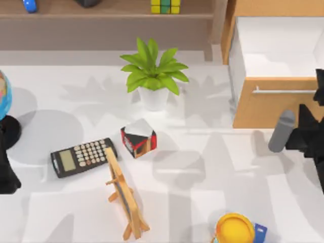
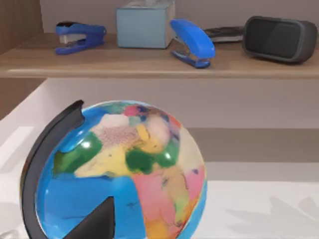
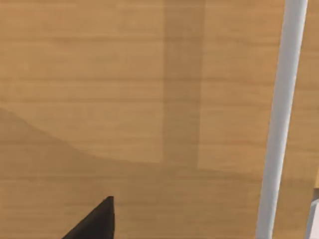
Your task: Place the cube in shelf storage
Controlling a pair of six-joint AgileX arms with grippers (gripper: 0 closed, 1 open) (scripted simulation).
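The cube point(image 1: 165, 6), small with yellow and green tiles, rests on the board of the brown shelf storage point(image 1: 116, 15) at the back of the table, right of its middle. No gripper touches it. My left arm point(image 1: 7, 172) is at the table's left edge beside the globe. My right arm point(image 1: 310, 135) is at the right edge, close to the front of the light-wood drawer point(image 1: 268, 104). In the right wrist view that drawer front point(image 3: 124, 99) and its pale bar handle point(image 3: 281, 119) are very near.
A potted plant point(image 1: 153, 76) stands mid-table before the shelf. A red, black and white block point(image 1: 138, 138), a calculator point(image 1: 83, 157) and a wooden easel point(image 1: 124, 195) lie nearer. A globe point(image 2: 124, 174) sits left. The shelf point(image 2: 149, 62) also carries blue staplers point(image 2: 192, 42) and a headset point(image 2: 281, 37).
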